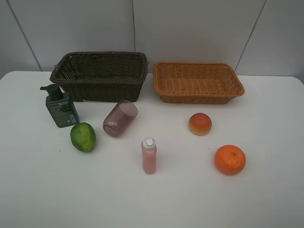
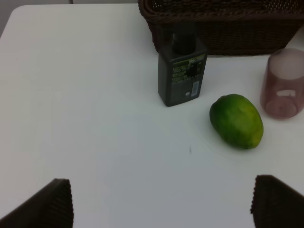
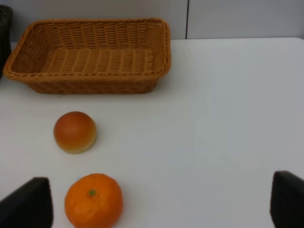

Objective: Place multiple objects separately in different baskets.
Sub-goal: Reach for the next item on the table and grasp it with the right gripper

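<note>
Dark left hand (image 2: 164,203), right hand (image 3: 159,199): jaws wide apart, empty.

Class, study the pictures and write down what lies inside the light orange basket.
Nothing shows inside the light orange basket: only its bare woven floor and walls. Its near wall hides a thin strip of floor along the front.

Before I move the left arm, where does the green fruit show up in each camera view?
Exterior high: the green fruit lies in the left half of the picture, just in front of the dark green pump bottle and left of the purple cup.
Left wrist: the green fruit lies between bottle and cup, nearer the camera than both.
Right wrist: not in it.
Shared landmark: the pump bottle, standing before the dark brown basket.
</note>
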